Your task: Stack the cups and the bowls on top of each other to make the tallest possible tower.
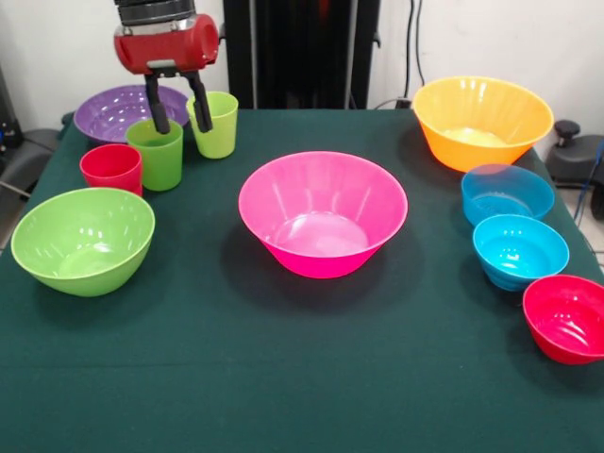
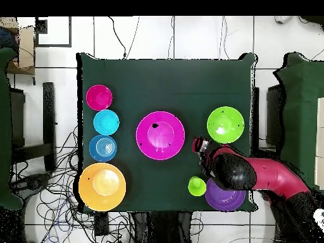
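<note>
My gripper (image 1: 182,125) hangs at the far left of the front view, open, with nothing lifted. One finger (image 1: 157,106) hangs higher than the rim of the green cup (image 1: 157,159). The other only overlaps in that view the near-left rim of the lime-green cup (image 1: 217,125). The short red cup (image 1: 111,168) stands beside the green cup. The purple bowl (image 1: 113,109) lies behind them. The lime-green bowl (image 1: 83,238), pink bowl (image 1: 323,212), orange bowl (image 1: 481,118), blue bowl (image 1: 507,192), turquoise bowl (image 1: 520,249) and small red bowl (image 1: 569,317) stand apart on the table. In the overhead view the arm (image 2: 235,171) hides the green cup.
The table is covered by a dark green cloth (image 1: 283,377). All cups and bowls stand upright and none sits on another. The overhead view shows the lime-green cup (image 2: 197,185) near the table's edge by the robot, with cables on the floor around the table.
</note>
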Available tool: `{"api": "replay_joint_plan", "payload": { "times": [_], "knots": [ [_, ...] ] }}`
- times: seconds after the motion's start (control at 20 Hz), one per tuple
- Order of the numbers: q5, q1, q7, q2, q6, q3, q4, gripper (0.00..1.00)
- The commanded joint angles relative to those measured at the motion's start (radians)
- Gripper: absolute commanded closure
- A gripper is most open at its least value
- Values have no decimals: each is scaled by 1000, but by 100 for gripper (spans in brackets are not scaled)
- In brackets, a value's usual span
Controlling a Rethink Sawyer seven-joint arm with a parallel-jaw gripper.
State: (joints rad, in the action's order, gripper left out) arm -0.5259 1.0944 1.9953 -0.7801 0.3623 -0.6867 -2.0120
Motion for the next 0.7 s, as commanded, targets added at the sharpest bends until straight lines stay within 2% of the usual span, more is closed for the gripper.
{"api": "replay_joint_plan", "payload": {
  "times": [0.05,0.7],
  "knots": [
    [-101,-51,-89,38,75,40,-36,0],
    [-86,-1,-139,16,118,9,-37,0]
  ]
}}
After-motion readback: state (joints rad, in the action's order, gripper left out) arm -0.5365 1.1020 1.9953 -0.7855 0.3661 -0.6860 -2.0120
